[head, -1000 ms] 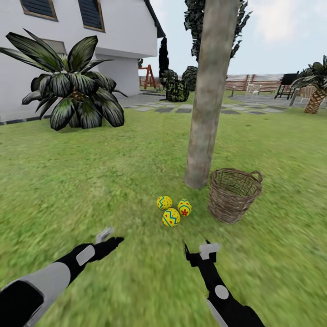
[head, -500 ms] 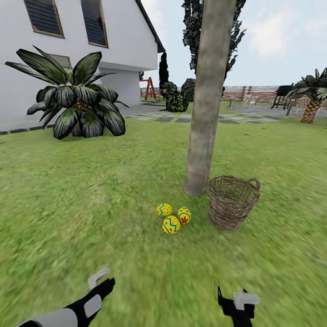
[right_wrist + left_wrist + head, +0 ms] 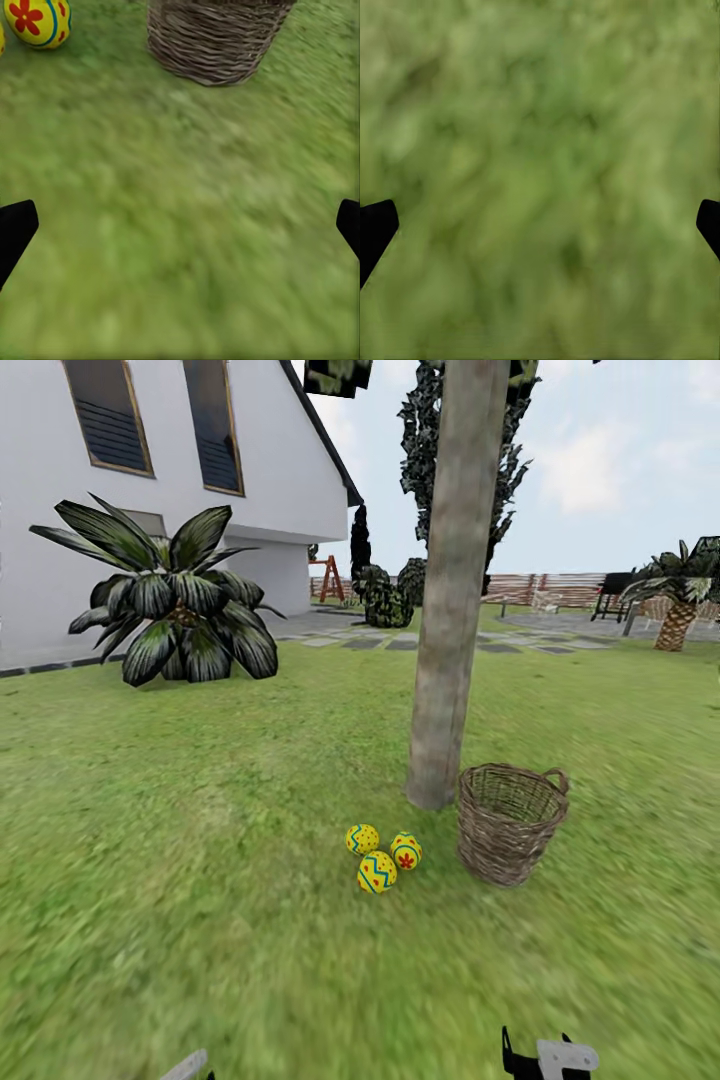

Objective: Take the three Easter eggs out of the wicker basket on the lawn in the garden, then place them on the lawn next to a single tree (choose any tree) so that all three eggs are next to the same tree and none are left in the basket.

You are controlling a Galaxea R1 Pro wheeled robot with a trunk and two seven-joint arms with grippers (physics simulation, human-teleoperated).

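Observation:
Three yellow Easter eggs [image 3: 377, 871] with blue zigzags and red marks lie together on the lawn [image 3: 200, 880], just in front of the tree [image 3: 450, 610] trunk's base. The brown wicker basket [image 3: 510, 822] stands upright to the right of the eggs, close by the trunk; no egg shows inside it. My right gripper [image 3: 538, 1058] is low at the head view's bottom edge, well short of the eggs, and my left gripper [image 3: 195, 1067] barely peeks in there. In the right wrist view an egg [image 3: 37, 21] and the basket [image 3: 214, 37] lie ahead of the open right gripper [image 3: 180, 225]. The left gripper [image 3: 540, 225] is open over bare grass.
A white house [image 3: 150, 480] and a dark broad-leaved plant [image 3: 175, 610] stand at the back left. Paving slabs, dark bushes [image 3: 385, 585], a slatted fence [image 3: 545, 588] and a short palm [image 3: 678, 610] lie at the back. Open grass surrounds the eggs.
The view has tilted upward, and both arms have sunk toward the bottom edge of the head view, away from the eggs. Eggs and basket stay by the trunk.

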